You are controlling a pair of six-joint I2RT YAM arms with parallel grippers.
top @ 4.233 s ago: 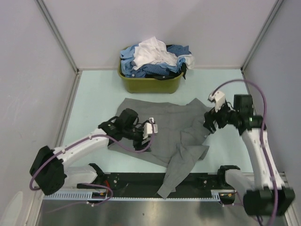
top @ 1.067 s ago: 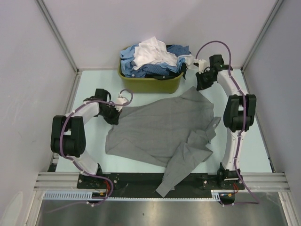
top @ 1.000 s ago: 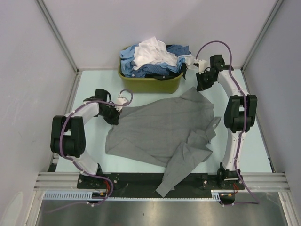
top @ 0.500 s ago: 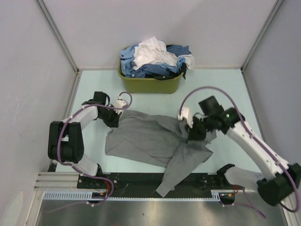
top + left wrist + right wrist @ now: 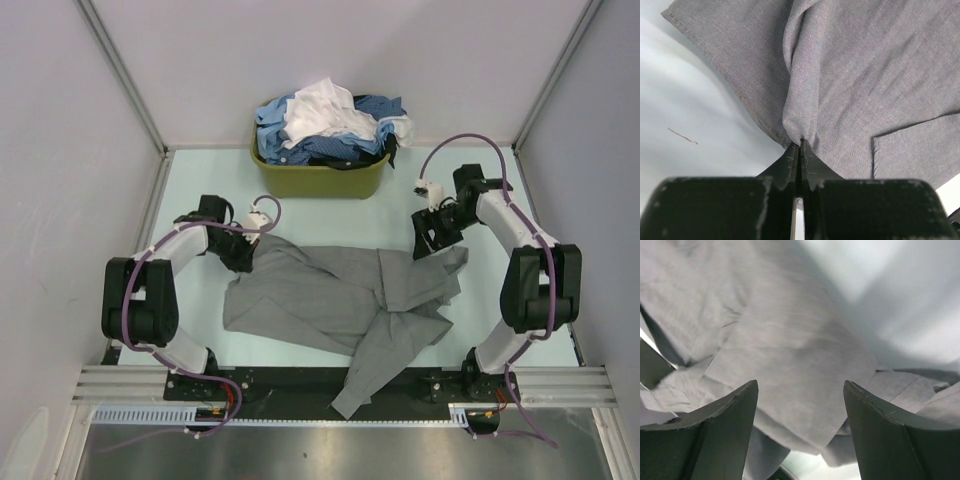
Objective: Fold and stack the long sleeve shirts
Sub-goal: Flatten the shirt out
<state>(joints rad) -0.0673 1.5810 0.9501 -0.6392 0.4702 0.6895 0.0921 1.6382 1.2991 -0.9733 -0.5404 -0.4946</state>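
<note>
The right claw (image 5: 432, 235) has come down and now hovers open over the grey shirt (image 5: 330, 295). The left claw (image 5: 243, 250) pinches its edge.

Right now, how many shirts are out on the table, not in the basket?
1: the grey shirt lies mid-table, its far-left corner pinched by the left gripper. Other shirts sit heaped in the green basket; some there may be hidden.

A pale mint-green flat table (image 5: 200, 180) carries a rumpled mid-grey cloth long sleeve shirt (image 5: 330, 300) across its middle, reaching the near edge, and an olive-green plastic basket (image 5: 320, 180) at mid far edge.
</note>
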